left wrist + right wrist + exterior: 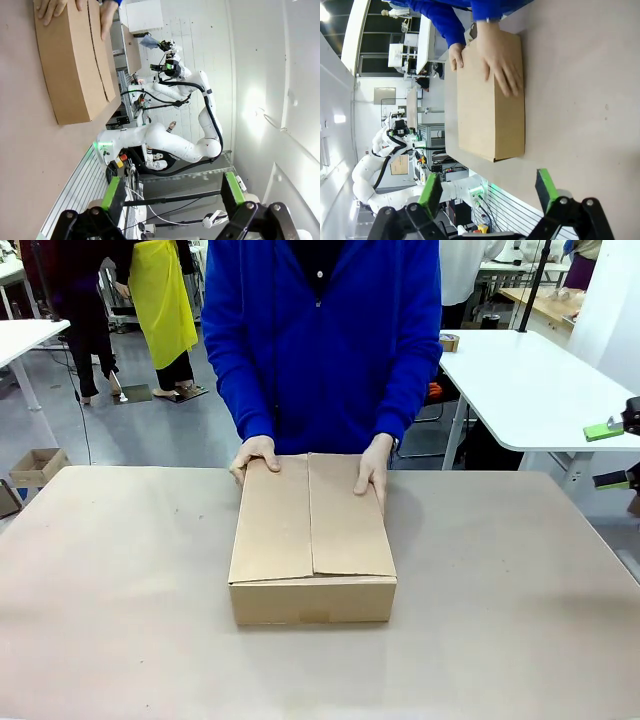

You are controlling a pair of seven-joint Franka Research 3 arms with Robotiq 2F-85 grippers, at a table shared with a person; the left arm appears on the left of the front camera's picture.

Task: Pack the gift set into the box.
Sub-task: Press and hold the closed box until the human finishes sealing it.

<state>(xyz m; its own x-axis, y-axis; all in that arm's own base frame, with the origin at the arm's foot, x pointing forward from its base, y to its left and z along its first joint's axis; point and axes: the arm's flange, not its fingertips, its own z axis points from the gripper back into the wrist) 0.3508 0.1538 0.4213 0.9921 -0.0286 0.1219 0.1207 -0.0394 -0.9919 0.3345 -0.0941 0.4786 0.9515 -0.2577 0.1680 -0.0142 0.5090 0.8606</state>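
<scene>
The left gripper [171, 192] hung beside the table's edge in its wrist view. Its green-padded fingers [111, 193] were spread wide, with nothing between them. Up at 11 o'clock in that view lay the box [75, 60], with the person's hands on its far end.

In the front view a small carton [38, 465] sat on the floor at 9 o'clock, past the table [120, 590]. The box [312, 540] rested in the middle of the table, closed. Its two top flaps [275, 520] were folded flat and met along a seam running from 12 to 6 o'clock. A person [320, 340] in a blue jacket stood at the 12 o'clock side. One hand [255, 454] was on the box's 11 o'clock corner and the other hand [374, 470] on its 1 o'clock corner, both touching the top.

A white table [530, 390] stood behind at 2 o'clock. The right gripper [600, 455] showed at the 3 o'clock edge of the front view, well apart from the box, its two green pads held far apart. In its own wrist view the right gripper [488, 192] had its fingers [431, 192] opened wide and empty. The box [490, 115] lay beyond them toward 12 o'clock. There one hand [502, 62] was spread down the box's side with only its thumb on the top, and the other hand [456, 56] gripped the far corner.
</scene>
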